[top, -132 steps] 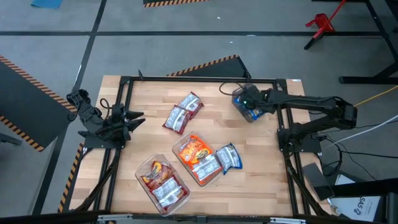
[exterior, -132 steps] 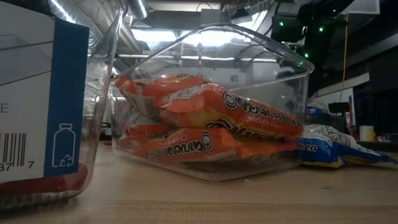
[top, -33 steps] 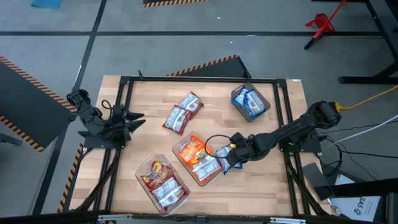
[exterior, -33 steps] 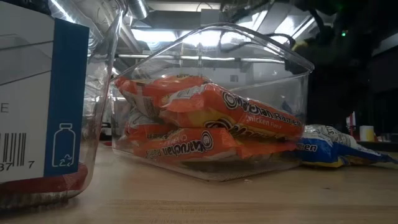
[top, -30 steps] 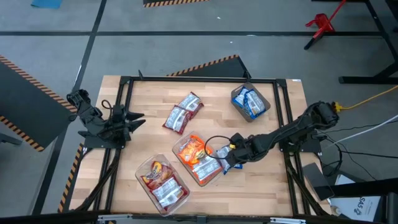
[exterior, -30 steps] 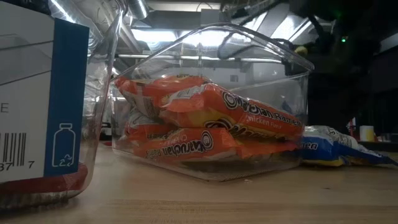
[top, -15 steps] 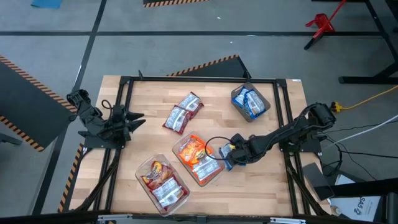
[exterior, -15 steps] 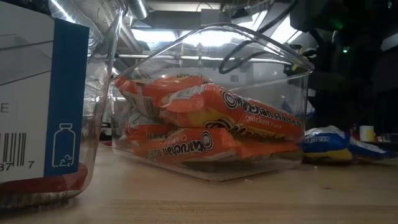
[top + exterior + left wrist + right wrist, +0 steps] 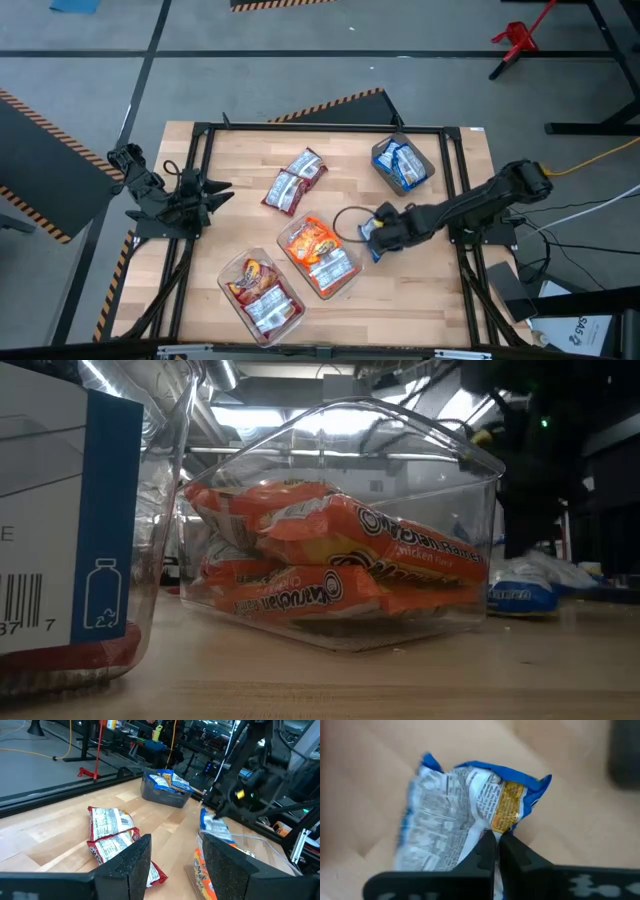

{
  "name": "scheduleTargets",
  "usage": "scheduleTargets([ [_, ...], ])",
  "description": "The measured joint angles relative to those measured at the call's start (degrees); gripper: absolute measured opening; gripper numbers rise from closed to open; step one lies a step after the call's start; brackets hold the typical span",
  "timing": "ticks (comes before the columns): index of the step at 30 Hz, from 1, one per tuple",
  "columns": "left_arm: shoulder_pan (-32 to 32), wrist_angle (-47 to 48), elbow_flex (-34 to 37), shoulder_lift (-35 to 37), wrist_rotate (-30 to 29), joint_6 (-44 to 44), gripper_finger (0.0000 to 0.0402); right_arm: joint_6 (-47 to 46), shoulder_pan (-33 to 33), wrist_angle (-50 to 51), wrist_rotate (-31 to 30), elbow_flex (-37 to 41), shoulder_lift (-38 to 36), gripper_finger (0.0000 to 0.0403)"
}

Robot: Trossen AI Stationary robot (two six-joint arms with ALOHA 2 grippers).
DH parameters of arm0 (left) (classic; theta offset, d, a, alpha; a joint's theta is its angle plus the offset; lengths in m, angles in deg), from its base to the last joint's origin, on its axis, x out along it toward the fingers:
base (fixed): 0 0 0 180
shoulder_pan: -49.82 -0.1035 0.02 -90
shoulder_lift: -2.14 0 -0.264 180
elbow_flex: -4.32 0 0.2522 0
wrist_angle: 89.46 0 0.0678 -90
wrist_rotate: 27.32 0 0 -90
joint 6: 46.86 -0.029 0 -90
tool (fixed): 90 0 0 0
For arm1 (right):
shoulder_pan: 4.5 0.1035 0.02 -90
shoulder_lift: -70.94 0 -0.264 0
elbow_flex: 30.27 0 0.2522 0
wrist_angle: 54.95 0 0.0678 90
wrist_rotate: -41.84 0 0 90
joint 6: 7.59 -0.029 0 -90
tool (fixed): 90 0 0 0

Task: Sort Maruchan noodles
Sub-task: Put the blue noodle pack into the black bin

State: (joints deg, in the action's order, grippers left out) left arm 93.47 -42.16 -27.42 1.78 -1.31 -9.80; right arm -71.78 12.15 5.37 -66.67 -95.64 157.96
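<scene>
At the left edge of the high view the left gripper [image 9: 212,192] is waiting with its fingers parted and nothing between them, while two red packets [image 9: 293,181] are lying unsorted at upper centre. Lower down, the red tub [image 9: 264,290] and orange tub [image 9: 320,256] are already holding packets. Right of centre the right gripper [image 9: 374,234] is pinching a blue packet [image 9: 465,820] and lifting it, probably toward the dark tub [image 9: 402,165] of blue ones at upper right, so I judge the sorting mostly done.

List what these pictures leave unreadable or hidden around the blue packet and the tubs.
- Blue packet: high view, the right end effector covers most of it; low view, blurred.
- Blue packets in the dark grey tub: count unclear, too small in the high view, far off in the left wrist view.
- Near clear tub: low view, cut by the edge.
- Left end effector: idle at the table's left edge.
</scene>
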Motion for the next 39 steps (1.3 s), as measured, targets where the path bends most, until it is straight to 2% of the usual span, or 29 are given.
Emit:
scheduleTargets([
  [7, 0.0, 0.0, 0.0, 0.0, 0.0, 0.0, 0.0172, 6.1, -5.3, 0.6, -4.8, 0.0, -9.6, 0.0000],
  [19, 0.0, 0.3, 0.0, 0.0, 0.0, 0.0, 0.0172, 13.4, -11.2, 0.4, -6.4, 0.0, -25.7, 0.0000],
  [24, 0.0, 0.4, 0.0, 0.0, 0.0, -0.1, 0.0172, 17.1, -16.2, -0.9, -10.9, 0.0, -31.6, 0.0000],
  [28, 0.0, 0.4, 0.0, 0.0, -0.6, -0.1, 0.0172, 21.7, -22.0, -5.8, -14.9, 0.0, -34.5, 0.0000],
  [32, 0.0, 0.5, 0.0, 0.0, -1.6, -0.1, 0.0172, 25.0, -28.7, -12.2, -15.0, -0.1, -35.3, 0.0000],
  [39, 0.0, 0.5, 0.0, 0.0, -2.8, -0.1, 0.0172, 22.5, -37.3, -23.4, -15.0, -0.1, -32.1, 0.0000],
])
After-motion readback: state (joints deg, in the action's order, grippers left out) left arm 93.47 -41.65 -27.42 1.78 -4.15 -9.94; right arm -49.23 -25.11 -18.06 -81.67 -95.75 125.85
